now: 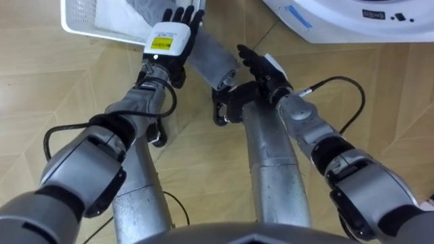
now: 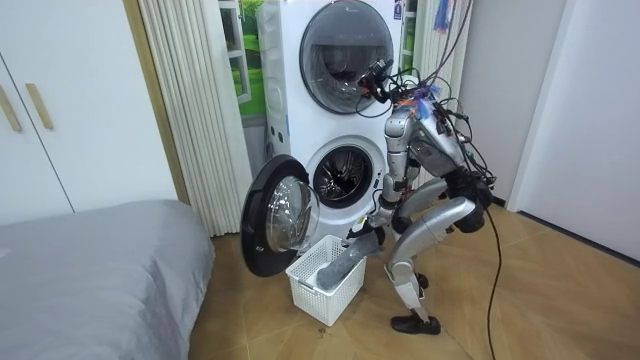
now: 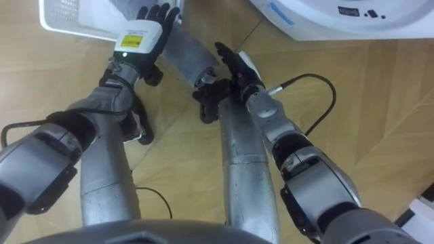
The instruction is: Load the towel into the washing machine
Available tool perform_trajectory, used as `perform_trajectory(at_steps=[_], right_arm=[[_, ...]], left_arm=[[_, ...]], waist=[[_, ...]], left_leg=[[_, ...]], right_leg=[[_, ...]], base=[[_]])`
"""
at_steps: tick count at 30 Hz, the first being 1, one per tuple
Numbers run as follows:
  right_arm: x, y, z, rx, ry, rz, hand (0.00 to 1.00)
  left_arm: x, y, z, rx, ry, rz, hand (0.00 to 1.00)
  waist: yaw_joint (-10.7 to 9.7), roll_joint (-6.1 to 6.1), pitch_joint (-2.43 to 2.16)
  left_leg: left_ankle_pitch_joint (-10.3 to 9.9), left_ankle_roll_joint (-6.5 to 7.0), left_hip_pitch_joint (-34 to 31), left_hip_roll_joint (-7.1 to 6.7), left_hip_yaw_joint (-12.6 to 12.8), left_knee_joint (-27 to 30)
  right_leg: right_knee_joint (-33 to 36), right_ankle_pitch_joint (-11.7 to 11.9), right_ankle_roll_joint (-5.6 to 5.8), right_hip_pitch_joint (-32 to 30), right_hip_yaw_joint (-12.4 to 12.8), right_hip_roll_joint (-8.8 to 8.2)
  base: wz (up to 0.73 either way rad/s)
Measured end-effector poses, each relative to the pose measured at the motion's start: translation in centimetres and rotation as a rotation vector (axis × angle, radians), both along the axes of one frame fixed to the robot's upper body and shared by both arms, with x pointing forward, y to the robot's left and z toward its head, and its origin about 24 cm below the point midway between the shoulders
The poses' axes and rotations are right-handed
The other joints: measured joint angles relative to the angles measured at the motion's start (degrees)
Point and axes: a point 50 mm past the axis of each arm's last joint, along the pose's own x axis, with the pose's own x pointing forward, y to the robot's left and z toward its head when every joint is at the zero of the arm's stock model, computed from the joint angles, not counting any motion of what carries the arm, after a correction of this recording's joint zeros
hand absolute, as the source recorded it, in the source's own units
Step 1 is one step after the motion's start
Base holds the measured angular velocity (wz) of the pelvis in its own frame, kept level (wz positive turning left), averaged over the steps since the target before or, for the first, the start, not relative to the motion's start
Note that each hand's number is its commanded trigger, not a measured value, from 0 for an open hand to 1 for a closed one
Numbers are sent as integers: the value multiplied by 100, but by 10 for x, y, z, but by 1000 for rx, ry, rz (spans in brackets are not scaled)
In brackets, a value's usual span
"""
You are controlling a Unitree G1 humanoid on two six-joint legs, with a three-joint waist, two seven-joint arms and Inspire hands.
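The robot crouches with bent knees on the wooden floor [image 1: 380, 88] before the washing machine [image 2: 345, 100], whose lower door [image 2: 272, 215] hangs open towards the room view's left; a white basket [image 1: 85, 17] sits on the floor at 11 o'clock in the eye views; the grey towel [image 1: 207, 57] lies partly in it and trails over its rim towards 5 o'clock (none of it is in the drum). The left hand [image 1: 169, 41] moves over the towel at 12 o'clock, its fingers [image 1: 184, 15] straight and released; the right hand [image 1: 264, 68] sits just beside the towel's free end, at its 3 o'clock, fingers loose, grasping nothing.
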Motion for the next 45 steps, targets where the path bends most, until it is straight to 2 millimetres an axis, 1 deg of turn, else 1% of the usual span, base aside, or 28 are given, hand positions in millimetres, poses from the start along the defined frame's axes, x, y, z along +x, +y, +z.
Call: perform_trajectory(at_steps=[3,5,7,11,12,13,15,18,20,25,26,32,37,40,45], right_arm=[[0,0,0,-1,0,1,0],[0,1,0,-5,3,8,0],[0,1,-1,0,9,3,0],[-2,-1,-4,6,25,-10,0],[-2,0,-4,6,26,-9,0],[-3,0,-5,5,27,-9,0],[-3,0,-5,4,30,-10,0],[-3,-1,-6,7,34,-10,0],[-3,-1,-6,15,36,-12,0],[-5,-3,-8,27,49,-29,0],[-6,-4,-10,26,55,-33,0],[-6,-5,-10,24,57,-35,0],[-8,-5,-12,26,65,-41,0],[-8,-4,-12,24,68,-37,0],[-9,-4,-14,28,75,-43,0]], left_arm=[[1,-2,0,25,14,-26,0],[3,-3,2,56,28,-47,0],[4,-3,2,80,45,-61,0],[4,-4,0,104,91,-80,0],[4,-4,-1,104,97,-80,11],[4,-5,-1,95,112,-79,51],[4,-7,-1,91,127,-90,100],[4,-11,1,81,149,-106,100],[7,-13,5,52,153,-103,100],[15,-16,15,16,154,-92,100],[15,-16,15,12,160,-90,100],[14,-17,14,5,168,-98,100],[8,-15,6,5,199,-94,100],[8,-16,6,4,198,-101,100],[7,-15,5,5,201,-101,100]], waist=[[-44,-14,6],[-87,-64,27],[-110,-98,40],[-134,-157,41],[-138,-169,41],[-139,-185,39],[-138,-201,37],[-140,-216,31],[-139,-245,24],[-137,-259,17],[-132,-270,10],[-120,-271,8],[-115,-272,6],[-122,-271,3],[-119,-271,-19]], left_leg=[[-18,2,-8,0,3,-1],[-19,0,-9,0,3,-1],[-21,-1,-15,2,2,4],[-23,-2,-16,5,2,12],[-23,-3,-15,6,2,16],[-24,-3,-18,7,0,22],[-24,-3,-27,10,-3,32],[-30,6,-69,17,-15,85],[-32,9,-103,10,-16,135],[-37,19,-92,9,-8,186],[-37,20,-75,9,2,186],[-37,19,-18,7,47,175],[-36,19,80,5,65,169],[-35,21,101,6,86,186],[-34,22,118,27,98,209]], right_leg=[[0,-6,7,-15,4,2],[9,-13,4,-20,3,1],[17,-20,-2,-25,1,-1],[29,-24,-3,-27,5,4],[33,-25,-3,-27,8,7],[37,-28,-7,-27,3,6],[40,-28,-7,-30,3,6],[74,-30,-4,-58,23,6],[132,-37,6,-99,43,7],[175,-37,6,-97,62,5],[185,-37,6,-91,72,5],[209,-36,5,-72,117,6],[219,-36,5,2,137,4],[237,-28,6,10,155,5],[252,-13,-8,17,159,12]], base=[[-1],[0],[0],[0],[0],[0],[0],[0],[0],[0],[0],[0],[0],[-1],[-1]])
